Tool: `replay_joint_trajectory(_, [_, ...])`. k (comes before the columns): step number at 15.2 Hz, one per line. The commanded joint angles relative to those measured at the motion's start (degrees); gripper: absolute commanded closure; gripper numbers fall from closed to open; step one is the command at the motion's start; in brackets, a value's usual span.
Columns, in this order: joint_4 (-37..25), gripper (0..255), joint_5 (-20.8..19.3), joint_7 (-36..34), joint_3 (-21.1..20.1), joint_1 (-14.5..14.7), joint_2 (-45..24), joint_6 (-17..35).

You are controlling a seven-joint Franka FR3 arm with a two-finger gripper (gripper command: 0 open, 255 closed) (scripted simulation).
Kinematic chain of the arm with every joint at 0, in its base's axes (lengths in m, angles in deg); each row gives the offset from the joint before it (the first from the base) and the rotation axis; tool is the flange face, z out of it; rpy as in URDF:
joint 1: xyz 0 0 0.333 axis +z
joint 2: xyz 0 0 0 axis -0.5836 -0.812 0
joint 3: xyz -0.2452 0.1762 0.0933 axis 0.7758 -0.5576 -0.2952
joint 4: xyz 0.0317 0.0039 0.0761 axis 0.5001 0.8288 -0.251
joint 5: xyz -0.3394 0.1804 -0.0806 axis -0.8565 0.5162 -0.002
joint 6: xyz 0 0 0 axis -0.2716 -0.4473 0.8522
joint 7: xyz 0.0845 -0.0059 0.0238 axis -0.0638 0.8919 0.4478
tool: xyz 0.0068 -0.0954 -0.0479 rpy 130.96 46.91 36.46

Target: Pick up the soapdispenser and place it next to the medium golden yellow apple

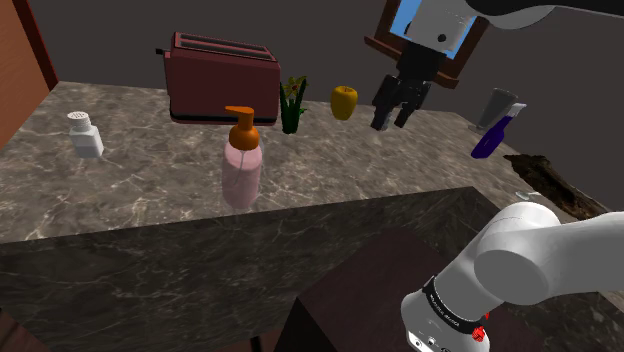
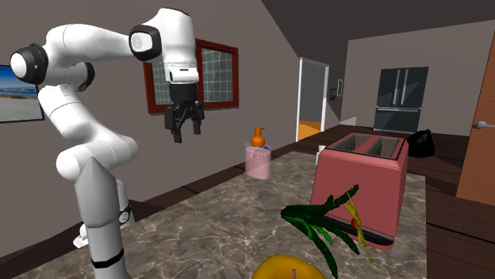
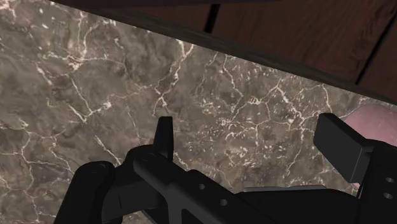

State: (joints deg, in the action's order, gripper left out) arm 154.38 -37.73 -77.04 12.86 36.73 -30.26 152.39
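overhead, the gripper point(image 1: 393, 120) hangs spread and empty, well apart from the pink soap dispenser point(image 1: 243, 165).

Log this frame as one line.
phase: pre-grasp | black two-finger gripper: open, empty, above marbled brown counter | pink soap dispenser with orange pump: upright on counter, untouched | golden yellow apple: beside green plant

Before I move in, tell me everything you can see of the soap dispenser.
The soap dispenser has a pale pink, slightly see-through body and an orange pump head whose spout points toward the shoulder view's left. It stands upright on the marbled counter, nearer the camera than the dark red toaster and apart from it. Nothing else touches it; the open gripper hangs off to the shoulder view's right.
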Motion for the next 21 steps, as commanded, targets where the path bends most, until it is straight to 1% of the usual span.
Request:
replay_joint_trajectory(1, [0.0,0,0.0,0.0,0.0,0.0,0.0,0.0])
replay_joint_trajectory(7, [-1.71,0,3.95,-9.72,-8.04,1.9,-5.29,5.04])
replay_joint_trajectory(12, [-5.3,0,5.56,-17.85,-14.62,2.71,-11.83,9.25])
replay_joint_trajectory(17, [-10.81,0,4.9,-26.45,-21.06,2.8,-20.08,13.02])
replay_joint_trajectory(21, [-16.6,0,2.22,-33.98,-26.06,2.6,-27.92,15.38])
